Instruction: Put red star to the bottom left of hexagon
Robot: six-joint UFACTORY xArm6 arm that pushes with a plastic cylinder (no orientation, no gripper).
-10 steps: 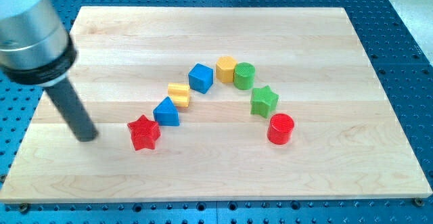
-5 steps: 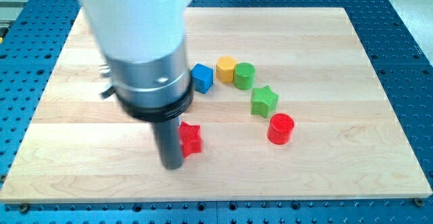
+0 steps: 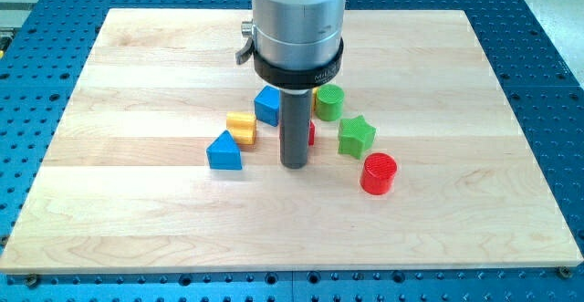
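My tip (image 3: 293,164) rests on the board at the middle of the view. The red star (image 3: 311,134) is almost wholly hidden behind the rod; only a thin red sliver shows at the rod's right edge, just above the tip. The yellow hexagon (image 3: 313,98) is mostly covered by the arm, with a sliver showing left of the green cylinder (image 3: 329,102). The red sliver lies just below the hexagon. I cannot tell whether the star touches the rod.
A blue cube (image 3: 268,106) sits left of the rod, with a small yellow block (image 3: 241,127) and a blue triangle (image 3: 224,151) further down-left. A green star (image 3: 356,137) and a red cylinder (image 3: 378,173) lie to the right. The wooden board (image 3: 137,220) sits on a blue perforated table.
The rod swept from the view's left to the middle, pushing the red star right and up, from beside the blue triangle to under the hexagon. The other blocks kept their places.
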